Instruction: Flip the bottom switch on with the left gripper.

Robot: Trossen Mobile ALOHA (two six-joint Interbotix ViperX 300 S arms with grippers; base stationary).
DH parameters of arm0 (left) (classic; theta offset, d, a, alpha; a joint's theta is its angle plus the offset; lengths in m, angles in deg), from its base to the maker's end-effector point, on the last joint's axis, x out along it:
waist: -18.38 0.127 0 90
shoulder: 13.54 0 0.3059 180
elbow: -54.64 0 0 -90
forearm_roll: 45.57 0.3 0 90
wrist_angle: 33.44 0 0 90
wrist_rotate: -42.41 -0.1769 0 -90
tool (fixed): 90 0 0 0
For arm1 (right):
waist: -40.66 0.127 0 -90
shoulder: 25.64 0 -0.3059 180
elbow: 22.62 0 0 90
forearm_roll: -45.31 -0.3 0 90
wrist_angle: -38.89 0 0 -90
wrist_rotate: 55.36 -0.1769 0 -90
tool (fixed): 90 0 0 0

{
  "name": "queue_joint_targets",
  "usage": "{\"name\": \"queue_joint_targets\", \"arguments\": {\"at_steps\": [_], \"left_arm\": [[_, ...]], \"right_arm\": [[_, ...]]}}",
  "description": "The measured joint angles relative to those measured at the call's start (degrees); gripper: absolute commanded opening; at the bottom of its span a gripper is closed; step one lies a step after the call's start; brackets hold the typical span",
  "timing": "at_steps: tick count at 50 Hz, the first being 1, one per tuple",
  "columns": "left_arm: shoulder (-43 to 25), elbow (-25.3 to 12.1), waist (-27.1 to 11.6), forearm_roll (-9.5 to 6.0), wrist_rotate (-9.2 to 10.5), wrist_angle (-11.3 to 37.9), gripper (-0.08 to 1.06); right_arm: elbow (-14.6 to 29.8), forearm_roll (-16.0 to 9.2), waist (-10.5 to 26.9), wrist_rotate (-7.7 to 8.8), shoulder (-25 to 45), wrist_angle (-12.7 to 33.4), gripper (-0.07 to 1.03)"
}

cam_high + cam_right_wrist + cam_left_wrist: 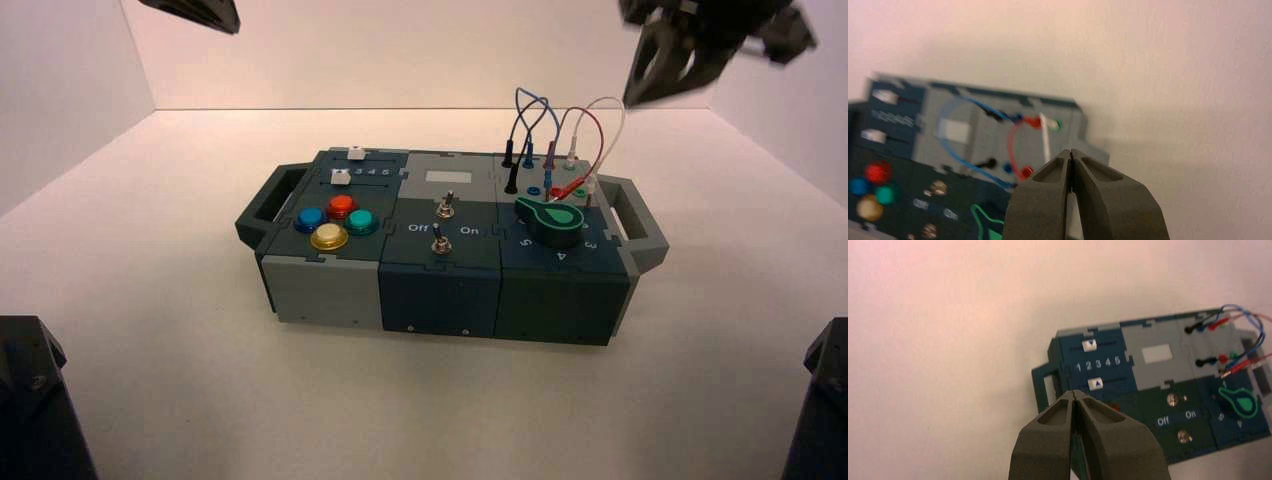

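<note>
The box (330, 295) stands in the middle of the white table. The bottom switch (438, 243) is a small silver toggle on the dark middle panel, between the white words "Off" and "On", near the box's front edge. In the left wrist view the bottom switch (1184, 436) lies well away from the fingertips. My left gripper (1075, 392) is shut with nothing in it and hangs high above the box's left end, near the sliders; only part of the left gripper (197, 13) shows in the high view. The right gripper (1070, 151) is also shut and empty, raised over the wire end.
A twin toggle (447, 205) stands just behind the bottom switch. Coloured buttons (333, 222) and two white sliders (347, 165) occupy the left part. A green knob (553, 220) and looping wires (560, 130) fill the right part. Handles (640, 220) jut from both ends.
</note>
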Motion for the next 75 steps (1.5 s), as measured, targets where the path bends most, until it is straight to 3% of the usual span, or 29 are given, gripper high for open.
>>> {"name": "queue_joint_targets", "arguments": {"at_steps": [18,28,39,46,61,75], "left_arm": [[-5.9,-2.8,-7.0,-0.26,0.18,3.5,-0.03],[-8.9,-5.0,-7.4,-1.32,2.02,6.9,-0.03],[-14.5,-8.2,-7.6,-1.49,2.46,13.2,-0.03],[-16.8,-9.1,-8.7,-1.58,3.52,14.3,-0.03],[-18.2,-10.7,-12.4,-1.67,7.29,14.9,-0.03],[-19.4,-11.2,-18.1,-1.67,13.45,16.2,-0.03]], "right_arm": [[0.0,-2.5,0.1,-0.09,6.2,3.6,-0.02],[0.0,-2.5,0.0,0.00,7.7,3.9,-0.02],[0.0,-2.5,0.0,0.09,11.8,3.2,-0.02],[0.0,-3.0,0.4,0.35,14.5,2.4,-0.02],[1.0,-3.3,0.8,0.35,18.1,0.9,-0.02],[1.8,-3.3,0.7,0.35,19.5,0.7,-0.02]]}}
